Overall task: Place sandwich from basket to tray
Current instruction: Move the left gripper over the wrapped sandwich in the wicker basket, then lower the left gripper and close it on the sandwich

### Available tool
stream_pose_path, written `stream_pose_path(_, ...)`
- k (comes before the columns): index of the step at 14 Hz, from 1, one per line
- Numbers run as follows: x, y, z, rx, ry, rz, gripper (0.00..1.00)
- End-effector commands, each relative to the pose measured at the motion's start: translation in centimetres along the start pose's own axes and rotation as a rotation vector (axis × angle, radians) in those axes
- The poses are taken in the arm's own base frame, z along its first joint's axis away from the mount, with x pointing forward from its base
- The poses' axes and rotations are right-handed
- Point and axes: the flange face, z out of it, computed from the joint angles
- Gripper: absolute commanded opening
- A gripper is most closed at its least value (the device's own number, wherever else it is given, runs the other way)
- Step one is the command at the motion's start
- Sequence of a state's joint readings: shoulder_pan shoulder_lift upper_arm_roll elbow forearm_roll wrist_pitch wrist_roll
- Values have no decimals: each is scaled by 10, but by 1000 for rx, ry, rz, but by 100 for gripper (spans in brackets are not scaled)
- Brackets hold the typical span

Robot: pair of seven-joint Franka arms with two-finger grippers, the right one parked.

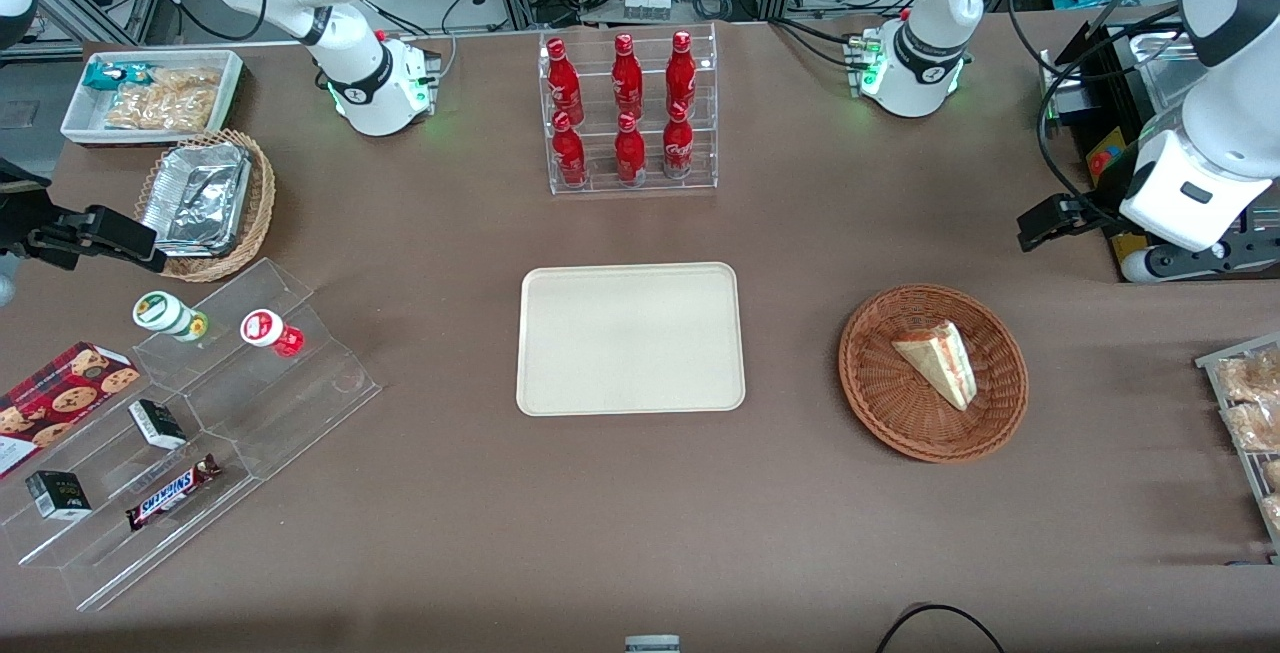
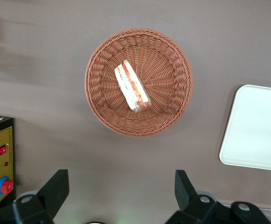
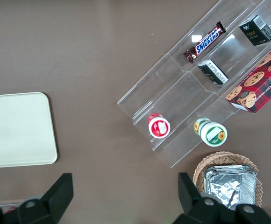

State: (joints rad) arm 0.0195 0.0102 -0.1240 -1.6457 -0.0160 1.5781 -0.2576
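The sandwich (image 1: 937, 361) (image 2: 131, 86) lies in the basket (image 1: 880, 403) (image 2: 173, 56), wedge on its side (filling visible). The tray (image 1: 630, 338) (image 2: 257, 128) sits beside the basket, toward the parked arm's end. The gripper (image 2: 121, 189) hangs above the table, fingers (image 2: 56, 186) spread wide, holding nothing.

Woven reddish-brown wicker basket (image 1: 933, 372) held a clear-wrapped sandwich (image 1: 938, 360); smooth matt cream plastic tray (image 1: 631, 339); matt brown table (image 1: 640, 513).

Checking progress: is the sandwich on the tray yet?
No, the sandwich lies in the basket; the tray is bare, the open gripper above.
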Motion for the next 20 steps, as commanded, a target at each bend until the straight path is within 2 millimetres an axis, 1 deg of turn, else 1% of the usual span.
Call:
stream_pose_path(1,-2,0,1,19,9,23,100)
stream_pose_path(2,0,1,5,16,2,32,100)
stream_pose_path(3,7,0,18,19,-22,29,100)
stream_pose_path(4,17,0,40,26,-61,28,100)
stream_pose_path(6,32,2,76,29,-93,28,100)
stream_pose_path(8,36,3,113,21,-65,28,100)
stream_pose_path(10,35,3,151,10,-10,26,100)
stream_pose_path(11,34,2,167,5,12,16,100)
stream_pose_path(13,30,0,189,-6,40,-2,100)
stream_pose_path(15,28,-1,206,-16,66,-104,100)
stream_pose_path(17,22,-1,226,-33,96,-246,100)
stream_pose_path(18,20,0,232,-43,106,-327,100)
stream_pose_path(20,20,0,243,-63,111,-562,100)
